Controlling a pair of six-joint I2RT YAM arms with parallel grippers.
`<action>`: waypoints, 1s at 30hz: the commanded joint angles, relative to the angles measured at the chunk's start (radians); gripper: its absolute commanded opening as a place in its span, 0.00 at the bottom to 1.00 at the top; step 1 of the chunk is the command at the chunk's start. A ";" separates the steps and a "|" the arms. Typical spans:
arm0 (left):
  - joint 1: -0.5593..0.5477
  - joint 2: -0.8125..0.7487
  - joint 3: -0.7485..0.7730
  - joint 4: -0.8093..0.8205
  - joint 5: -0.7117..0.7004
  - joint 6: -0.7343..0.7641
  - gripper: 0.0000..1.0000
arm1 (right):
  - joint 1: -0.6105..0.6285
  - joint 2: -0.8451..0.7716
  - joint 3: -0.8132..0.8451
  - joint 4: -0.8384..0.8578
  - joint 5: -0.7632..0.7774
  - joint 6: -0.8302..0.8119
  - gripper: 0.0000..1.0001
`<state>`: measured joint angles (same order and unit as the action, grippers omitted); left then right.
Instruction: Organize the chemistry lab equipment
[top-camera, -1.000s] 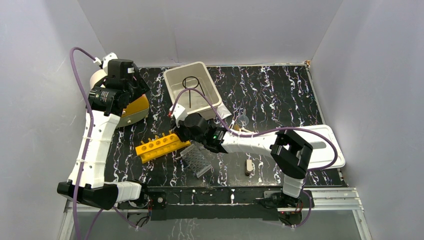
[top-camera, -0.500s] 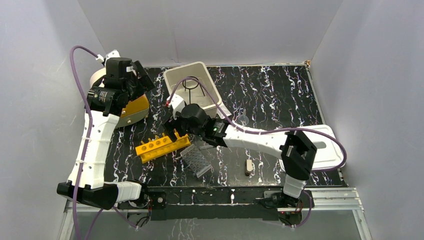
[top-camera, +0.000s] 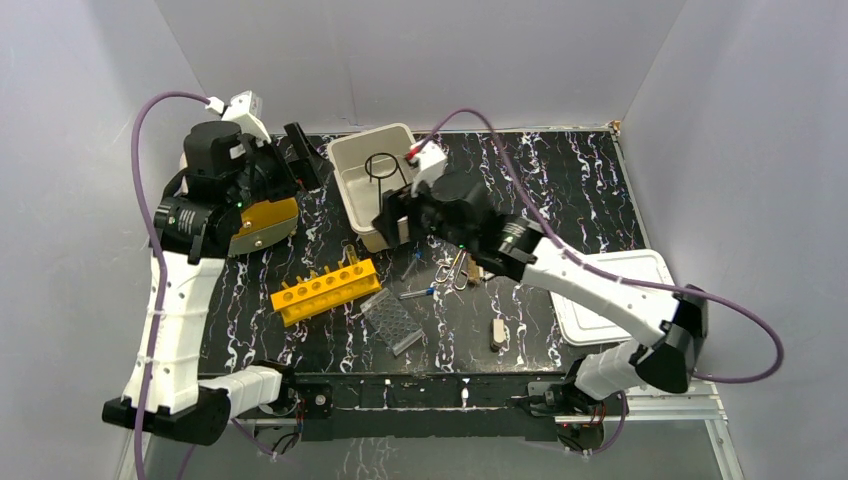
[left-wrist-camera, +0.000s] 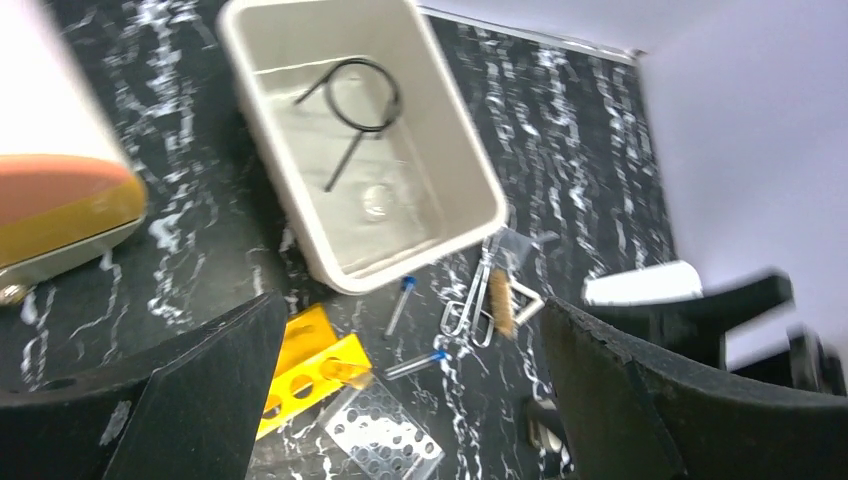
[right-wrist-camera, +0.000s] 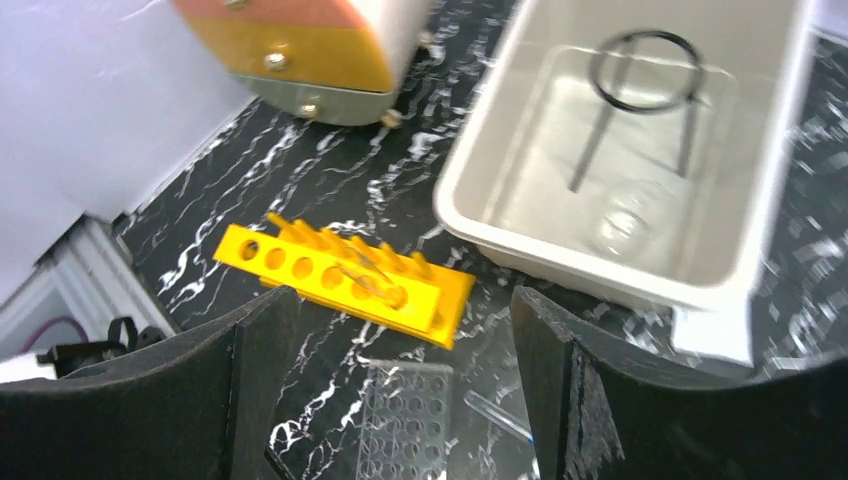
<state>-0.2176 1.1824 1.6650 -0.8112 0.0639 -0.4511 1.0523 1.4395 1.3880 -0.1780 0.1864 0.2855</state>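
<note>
Both arms hang above the black marbled desk (top-camera: 560, 190) with nothing in hand: the left fingers (left-wrist-camera: 640, 400) are spread wide and empty, and the right fingers (right-wrist-camera: 150, 400) also stand apart and hold nothing. A black wire ring-stand (left-wrist-camera: 360, 95) already lies in the beige rectangular tub (left-wrist-camera: 460, 150), with a clear round dish (left-wrist-camera: 378, 203) near it on the tub floor. Loose on the desk just in front of the tub are the metal forceps (left-wrist-camera: 468, 310) and two thin blue-tipped tools (left-wrist-camera: 401, 303), close together but apart from the tub wall. The yellow tube rack (top-camera: 325, 290) and the clear perforated plate (top-camera: 392, 322) sit nearer the arm bases, and the flat white lid (top-camera: 585, 322) lies off to the right, partly under the right arm. The forceps look stiff, light and smooth, and they lie flat, so the fingers would probably need to come straight down and pinch across the shanks near the pivot, where the metal is thickest. The blue-tipped tools look very light and likely to roll or skid, so a pinch at mid-length seems safest. The dish seems brittle and slick, best taken gently across its rim.
</note>
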 joint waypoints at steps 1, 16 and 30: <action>-0.028 -0.058 -0.036 0.075 0.236 0.073 0.98 | -0.078 -0.092 -0.069 -0.188 0.135 0.162 0.85; -0.058 -0.022 0.036 0.119 0.346 -0.032 0.98 | -0.331 -0.012 -0.277 -0.481 0.119 0.439 0.68; -0.058 -0.010 0.019 0.119 0.330 -0.067 0.98 | -0.402 0.126 -0.249 -0.293 0.255 0.230 0.64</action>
<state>-0.2710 1.1759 1.6691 -0.7033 0.3790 -0.5026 0.6666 1.5436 1.0679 -0.5503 0.3500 0.5972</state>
